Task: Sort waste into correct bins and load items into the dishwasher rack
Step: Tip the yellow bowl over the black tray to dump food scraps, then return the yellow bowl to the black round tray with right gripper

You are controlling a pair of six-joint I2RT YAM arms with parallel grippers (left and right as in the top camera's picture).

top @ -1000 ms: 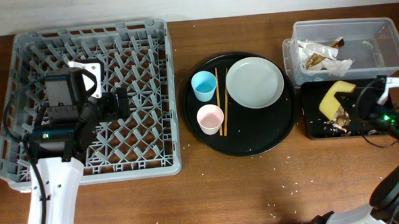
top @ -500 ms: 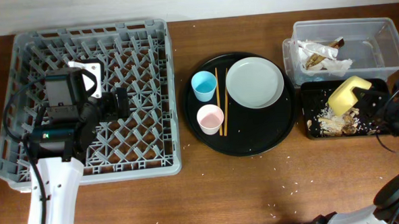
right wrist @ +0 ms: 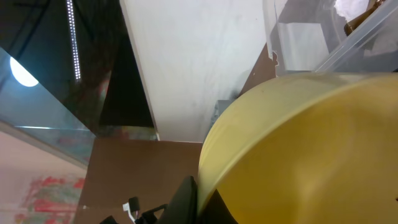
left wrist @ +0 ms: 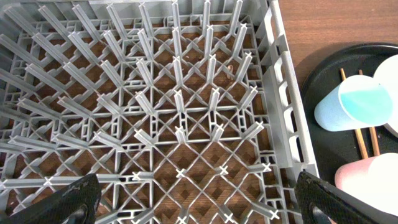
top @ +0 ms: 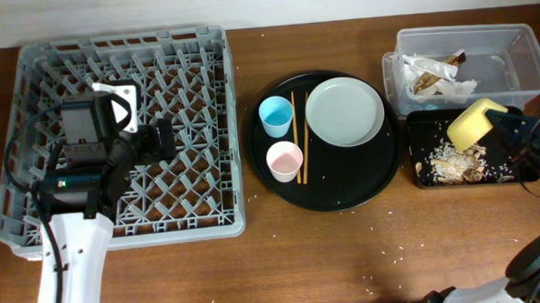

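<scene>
the right pincer [top: 514, 127] is closed on the yellow bowl [top: 474, 122], gripping it at the edge as far as the wrist view shows. it holds the bowl tilted above the shallow black tray [top: 424, 131], which is directly under it. i judge the tilt is there to let food slide out, because the tan food scraps [top: 453, 166] lie in a heap in this tray just below the bowl. just beyond the pincer stands the clear tub [top: 522, 58] with the crumpled napkins [top: 436, 76] inside, so paper and food are kept apart. further to the side, the round black tray [top: 331, 193] carries the white plate [top: 344, 112], blue cup [top: 275, 116], pink cup [top: 285, 160] and chopsticks [top: 296, 137], none of them loaded yet. far across the table, the left pincer [left wrist: 202, 202] hangs with fingers wide apart and empty over the dishwasher rack [left wrist: 186, 93], probably ready to place items there.
</scene>
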